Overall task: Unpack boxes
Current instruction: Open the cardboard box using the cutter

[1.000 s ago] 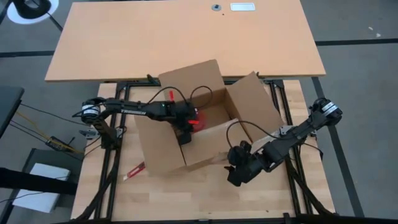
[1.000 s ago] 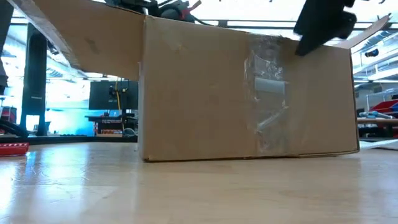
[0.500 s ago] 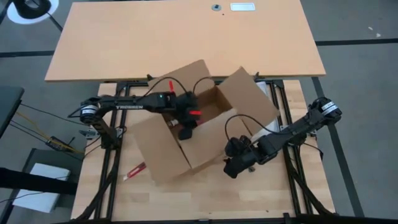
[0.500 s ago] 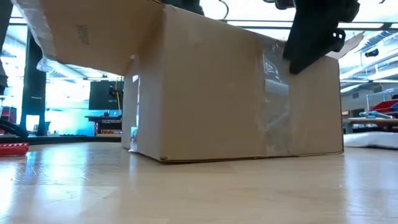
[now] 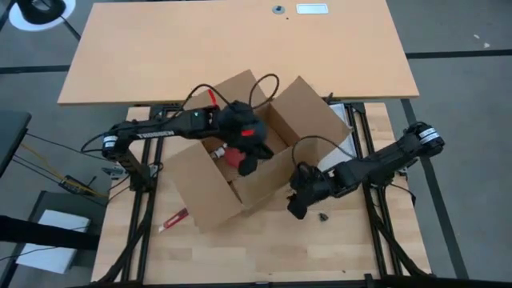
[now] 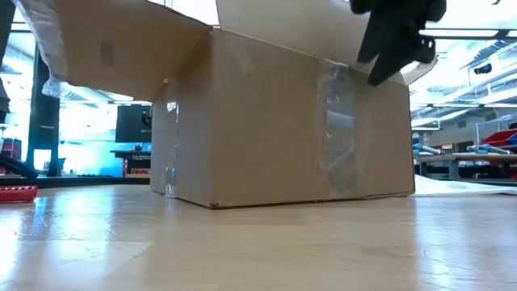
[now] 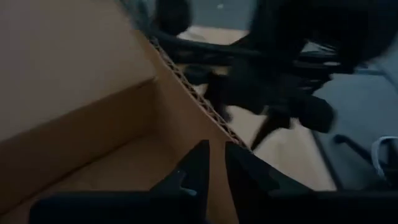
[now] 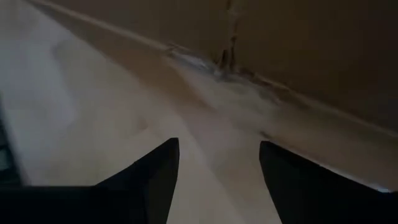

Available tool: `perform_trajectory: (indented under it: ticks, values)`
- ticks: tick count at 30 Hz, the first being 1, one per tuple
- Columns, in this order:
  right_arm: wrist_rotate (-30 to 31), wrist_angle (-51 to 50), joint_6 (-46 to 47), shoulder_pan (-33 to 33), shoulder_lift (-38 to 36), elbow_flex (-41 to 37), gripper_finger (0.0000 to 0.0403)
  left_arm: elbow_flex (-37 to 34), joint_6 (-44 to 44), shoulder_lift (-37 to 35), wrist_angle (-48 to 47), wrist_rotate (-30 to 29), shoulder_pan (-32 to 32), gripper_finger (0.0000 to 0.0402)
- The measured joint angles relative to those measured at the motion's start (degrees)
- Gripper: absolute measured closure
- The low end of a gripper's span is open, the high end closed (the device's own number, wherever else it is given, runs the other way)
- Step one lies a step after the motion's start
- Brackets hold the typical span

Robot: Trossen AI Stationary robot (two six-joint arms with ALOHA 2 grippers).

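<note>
The brown cardboard box [image 5: 200, 192] stands on the wooden table with its flaps spread open; the low view shows its taped side wall [image 6: 283, 129]. My left gripper [image 5: 246, 166] hangs over the open box near its near wall, fingers almost together [image 7: 214, 152], with nothing showing between them. A red and white thing [image 5: 228, 154] shows just beside it, inside the box's opening. My right gripper [image 5: 294, 210] is open at the box's near right wall, about level with the box's rim, and nothing is between its fingers. My left gripper shows no hold in its wrist view; I cannot tell whether it touches the red and white thing beside it. My right gripper stands close to the box's near right wall [image 5: 280, 188], slanting down from the right; I cannot tell whether it touches the wall.
A red-handled tool [image 5: 172, 218] lies on the table left of the box, near the left edge. A small dark piece [image 5: 322, 216] lies by my right gripper. A larger tan tabletop [image 5: 240, 48] lies beyond the far edge. There is free table surface in front of the box.
My left gripper has risen from deep inside the box to above its rim and tipped closer to level. The box has turned on the table, its near right corner swinging toward the left. My right gripper has moved slightly toward the table's far side.
</note>
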Motion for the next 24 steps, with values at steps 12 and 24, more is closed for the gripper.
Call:
perform_trajectory:
  ticks: [12, 24]
  values:
    - [-8.1, 6.4, 1.7, -0.9, -24.9, 0.0, 0.0174, -0.5, -2.7, 0.8, 9.3, 2.0, -5.0, 0.0337]
    - [2.0, 13.2, -4.8, -0.8, -29.6, 0.1, 0.0174, 2.4, -2.8, 1.1, -9.8, -12.8, -0.3, 0.0337]
